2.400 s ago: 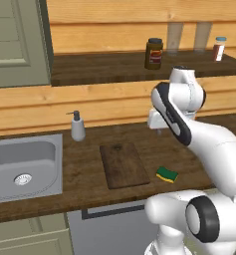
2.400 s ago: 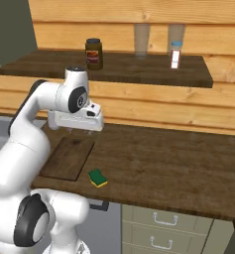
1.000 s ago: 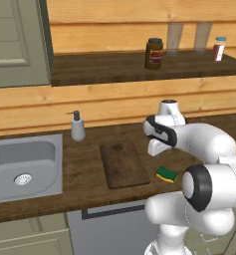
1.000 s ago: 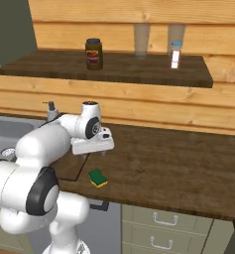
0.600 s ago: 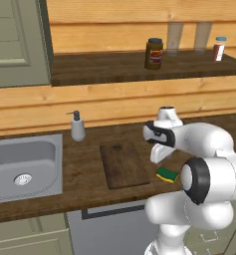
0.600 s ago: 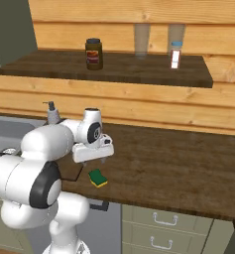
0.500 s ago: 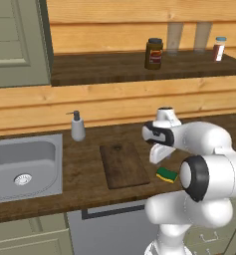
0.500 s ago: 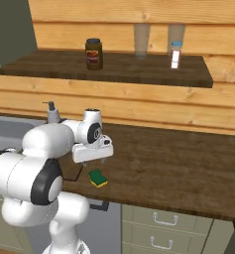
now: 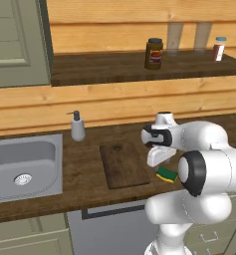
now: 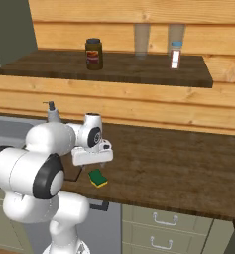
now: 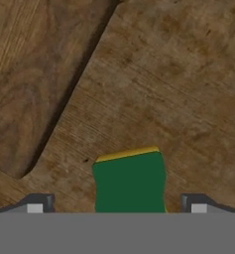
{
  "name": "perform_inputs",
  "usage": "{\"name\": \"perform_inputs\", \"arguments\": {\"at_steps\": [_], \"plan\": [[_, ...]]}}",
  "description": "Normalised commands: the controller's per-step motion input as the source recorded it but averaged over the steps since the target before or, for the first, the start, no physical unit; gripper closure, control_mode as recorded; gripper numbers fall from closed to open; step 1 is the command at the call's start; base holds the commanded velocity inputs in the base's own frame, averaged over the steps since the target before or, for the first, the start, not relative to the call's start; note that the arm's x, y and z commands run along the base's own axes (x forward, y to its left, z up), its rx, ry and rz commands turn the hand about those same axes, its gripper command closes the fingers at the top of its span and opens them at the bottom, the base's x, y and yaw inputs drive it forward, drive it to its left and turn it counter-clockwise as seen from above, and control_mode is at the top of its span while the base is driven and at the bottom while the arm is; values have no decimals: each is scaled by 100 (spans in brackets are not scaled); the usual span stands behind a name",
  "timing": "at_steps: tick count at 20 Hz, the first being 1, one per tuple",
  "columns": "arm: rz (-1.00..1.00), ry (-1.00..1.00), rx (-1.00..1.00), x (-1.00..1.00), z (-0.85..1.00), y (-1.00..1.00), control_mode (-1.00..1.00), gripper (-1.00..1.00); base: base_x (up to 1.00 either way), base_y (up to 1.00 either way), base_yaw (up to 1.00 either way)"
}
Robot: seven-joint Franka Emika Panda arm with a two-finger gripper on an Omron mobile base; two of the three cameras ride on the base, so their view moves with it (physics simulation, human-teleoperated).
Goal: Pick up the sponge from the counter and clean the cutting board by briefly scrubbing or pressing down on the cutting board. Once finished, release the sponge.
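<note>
While the sponge (image 11: 130, 181) lies on the counter (image 11: 188, 99) just beside the cutting board (image 9: 123, 165), near the front edge, the gripper (image 11: 114, 207) hangs directly above it with its fingers spread wide, one tip (image 11: 37, 204) on each side of the block and clear of it. The step in hand appears to be the descent for the grasp. To do it well, the hand should lower straight until the tips bracket the yellow body rather than the scouring top, stop short of pressing into the worktop, and only then close (a soft block will give, so a firm squeeze is likely needed). The sponge is a small rectangle, dark green on top with a thin yellow edge visible. The counter is dark brown wood with pronounced grain; the board is a flat, darker wooden rectangle with rounded corners. A steel sink (image 9: 21, 169) and a soap dispenser (image 9: 77, 127) sit well apart to the left.
</note>
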Motion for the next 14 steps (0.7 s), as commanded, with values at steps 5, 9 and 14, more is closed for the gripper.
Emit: {"name": "perform_inputs", "arguments": {"at_steps": [5,9,14], "plan": [[0,0,0,-14,-20,0,-100,-100,0,0,0],[0,0,0,-4,-24,0,-100,-100,0,0,0],[0,0,0,0,-15,0,-100,-100,0,0,0]]}}
